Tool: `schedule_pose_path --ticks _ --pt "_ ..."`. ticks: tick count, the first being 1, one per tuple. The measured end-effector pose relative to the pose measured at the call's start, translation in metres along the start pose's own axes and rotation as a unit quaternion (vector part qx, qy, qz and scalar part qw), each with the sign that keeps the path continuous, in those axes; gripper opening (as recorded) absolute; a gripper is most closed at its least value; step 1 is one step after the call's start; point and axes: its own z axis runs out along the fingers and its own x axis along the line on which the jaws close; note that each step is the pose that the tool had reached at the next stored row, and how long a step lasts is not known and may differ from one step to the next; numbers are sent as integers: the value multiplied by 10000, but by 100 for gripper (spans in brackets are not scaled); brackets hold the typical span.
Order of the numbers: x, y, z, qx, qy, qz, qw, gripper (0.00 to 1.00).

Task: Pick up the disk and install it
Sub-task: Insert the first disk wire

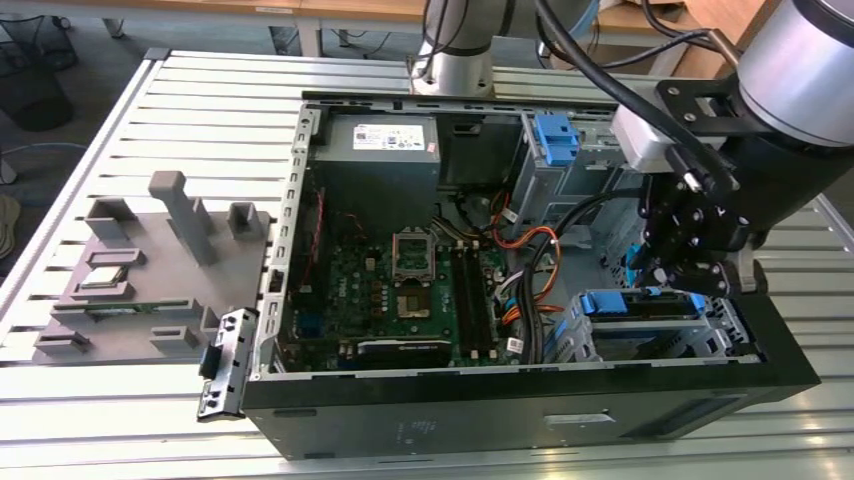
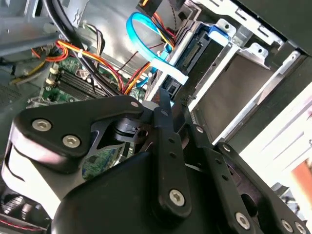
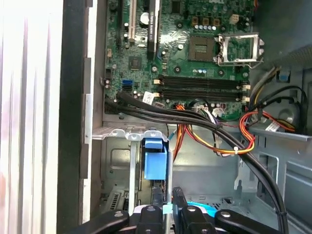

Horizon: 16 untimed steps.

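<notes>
We see the gripper [image 1: 665, 284] just above the disk [image 1: 641, 304] in the drive cage [image 1: 729, 335], exterior view's right; its jaws do not clamp it

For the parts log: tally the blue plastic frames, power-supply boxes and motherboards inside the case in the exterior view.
Blue plastic frames: 2
Power-supply box: 1
Motherboard: 1
Total: 4

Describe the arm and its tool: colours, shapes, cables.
The arm has rounded silver-grey links, with thick black cables running along it. The tool is black, built of flat jointed bars fastened with silver screws.
</notes>
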Motion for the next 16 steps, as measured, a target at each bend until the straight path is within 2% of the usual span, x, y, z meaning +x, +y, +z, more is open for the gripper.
schedule_pose_path --ticks 3,6,16 --pt "0 1 3 17 6 262 9997 24" --pt "0 -26 4 22 9 361 9993 24" --pt "3 -269 11 25 10 403 9992 24"
